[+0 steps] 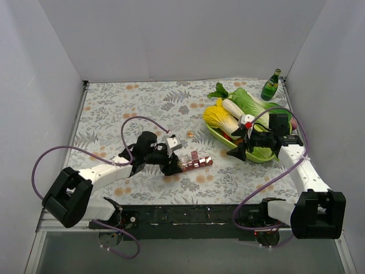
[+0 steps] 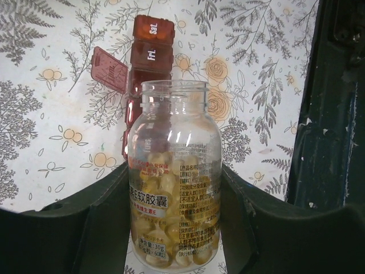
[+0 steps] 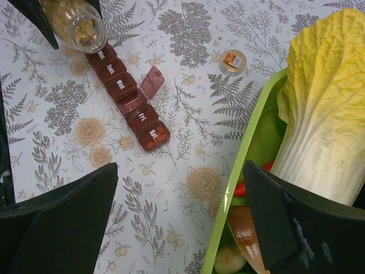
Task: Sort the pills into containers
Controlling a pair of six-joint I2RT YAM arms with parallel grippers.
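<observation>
My left gripper (image 1: pixel 171 165) (image 2: pixel 174 174) is shut on a small clear jar (image 2: pixel 174 171) (image 3: pixel 82 25) with no lid on it. Amber pills (image 2: pixel 165 194) (image 3: pixel 85 31) fill the jar's lower part. The jar is tilted, its open mouth over the near end of the containers (image 1: pixel 195 161) (image 2: pixel 151 54) (image 3: pixel 128 100), a row of dark-red day-labelled compartments. One compartment's flap (image 2: pixel 109 69) (image 3: pixel 152 81) stands open. A small clear round dish with something orange in it lies on the cloth beyond the row. My right gripper (image 1: pixel 238 149) (image 3: pixel 181 171) hangs open over the green tray's left rim, holding nothing.
A long green tray (image 1: pixel 235 151) (image 3: pixel 251 160) at the right holds a napa cabbage (image 1: pixel 219 119) (image 3: pixel 325 108), a bok choy and other toy vegetables. A green bottle (image 1: pixel 271 85) stands in the far right corner. White walls enclose the flowered tablecloth.
</observation>
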